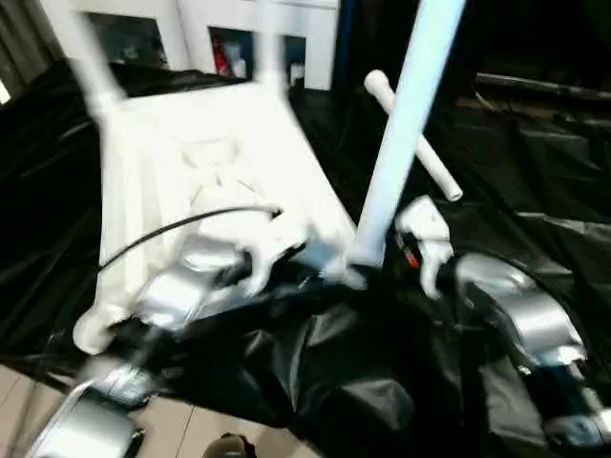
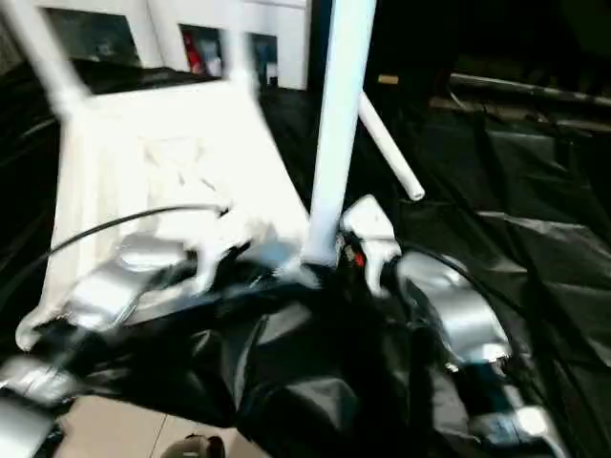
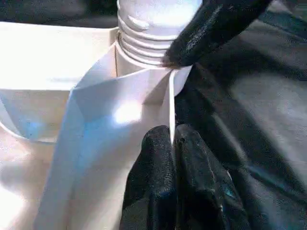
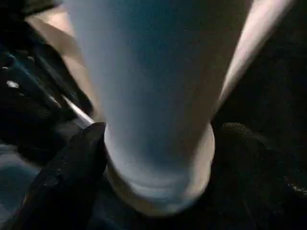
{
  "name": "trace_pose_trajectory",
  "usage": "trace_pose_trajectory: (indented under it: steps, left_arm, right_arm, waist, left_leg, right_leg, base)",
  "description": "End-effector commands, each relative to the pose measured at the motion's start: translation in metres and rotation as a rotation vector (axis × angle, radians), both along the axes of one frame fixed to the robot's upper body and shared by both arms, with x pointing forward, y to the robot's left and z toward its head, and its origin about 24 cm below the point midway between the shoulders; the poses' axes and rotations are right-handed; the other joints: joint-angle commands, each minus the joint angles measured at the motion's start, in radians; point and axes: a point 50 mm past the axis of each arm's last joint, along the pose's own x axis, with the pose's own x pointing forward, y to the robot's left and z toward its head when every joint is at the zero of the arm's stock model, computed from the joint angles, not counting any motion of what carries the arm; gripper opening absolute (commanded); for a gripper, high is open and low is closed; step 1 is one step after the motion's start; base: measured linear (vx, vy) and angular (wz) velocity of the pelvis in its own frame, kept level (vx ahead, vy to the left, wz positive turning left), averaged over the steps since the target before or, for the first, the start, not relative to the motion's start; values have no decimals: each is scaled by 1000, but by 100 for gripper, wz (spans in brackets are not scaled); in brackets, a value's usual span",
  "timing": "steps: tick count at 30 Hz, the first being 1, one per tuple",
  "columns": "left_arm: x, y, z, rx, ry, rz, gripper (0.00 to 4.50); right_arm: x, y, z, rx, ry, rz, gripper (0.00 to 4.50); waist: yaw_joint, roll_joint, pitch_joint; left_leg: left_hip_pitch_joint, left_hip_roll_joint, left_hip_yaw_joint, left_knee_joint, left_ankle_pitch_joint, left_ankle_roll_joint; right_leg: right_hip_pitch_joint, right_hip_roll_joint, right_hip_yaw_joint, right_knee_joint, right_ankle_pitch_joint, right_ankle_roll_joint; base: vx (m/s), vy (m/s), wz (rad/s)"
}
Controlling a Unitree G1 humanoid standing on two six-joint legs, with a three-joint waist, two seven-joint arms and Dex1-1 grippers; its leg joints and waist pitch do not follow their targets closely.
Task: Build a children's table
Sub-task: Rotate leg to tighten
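The white tabletop [image 1: 191, 153] lies underside up on black cloth. Two legs [image 1: 81, 48] [image 1: 270, 48] stand at its far corners. A third leg [image 1: 406, 124] stands upright at the near right corner, its threaded end [image 3: 153, 28] in the round socket. My right gripper [image 4: 158, 158] is shut on this leg just above its base, one finger [image 4: 67, 182] on each side. My left gripper [image 3: 171, 136] is shut on the tabletop's thin rim wall beside that socket. A fourth leg [image 2: 396, 162] lies loose on the cloth behind.
Black cloth [image 1: 535, 191] covers the ground around the tabletop, bunched in folds in front of me. A white glass-door cabinet [image 1: 248, 29] stands at the back. Pale floor tiles [image 1: 191, 429] show at the near left. A dark bar [image 1: 544, 86] lies at the far right.
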Motion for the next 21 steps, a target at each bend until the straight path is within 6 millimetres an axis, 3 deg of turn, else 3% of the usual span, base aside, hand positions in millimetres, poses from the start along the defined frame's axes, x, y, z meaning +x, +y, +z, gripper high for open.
trace_pose_trajectory:
  steps: [1, 5, 9, 18, 20, 21]
  left_arm:
    - [-7, -9, 4, -39, 9, -75, 0]
    - [-8, -5, 4, -29, 11, -77, 0]
    - [-10, -3, 4, -27, 16, -82, 0]
    - [-10, -3, 4, -30, 17, -70, 0]
    - [-9, -3, 4, -35, 19, -53, 0]
    - [-4, -4, 3, -32, 8, 9, 0]
  right_arm:
    - [-1, -2, 8, -6, -12, 39, 394]
    - [-4, -3, 8, -21, -3, 61, 394]
    - [-6, -3, 7, -21, 13, 87, 357]
    - [-7, -1, 3, -25, 20, 84, 286]
    - [-5, -1, 2, -14, 12, 49, 279]
    - [4, -1, 0, 32, 1, -76, 277]
  waist:
    - [0, -5, -58]
    - [2, -8, -61]
    - [3, -9, -63]
    - [3, -9, -61]
    - [3, -8, -62]
    - [2, -8, -62]
  left_leg:
    - [12, 54, -12, -64, -160, 75]
    - [11, 50, -10, -60, -131, 72]
    - [8, 49, -10, -57, -98, 90]
    - [10, 49, -10, -58, -117, 78]
    - [10, 48, -10, -57, -110, 80]
    - [10, 49, -9, -57, -107, 78]
  right_leg:
    - [56, -82, 50, -72, -176, -227]
    - [59, -80, 51, -68, -142, -225]
    - [61, -80, 50, -61, -83, -239]
    - [60, -79, 49, -65, -120, -232]
    - [60, -79, 49, -64, -105, -236]
    - [59, -79, 50, -63, -100, -240]
  base:
    - [0, 0, 0]
    - [0, 0, 0]
    - [0, 0, 0]
    - [0, 0, 0]
    - [0, 0, 0]
    - [0, 0, 0]
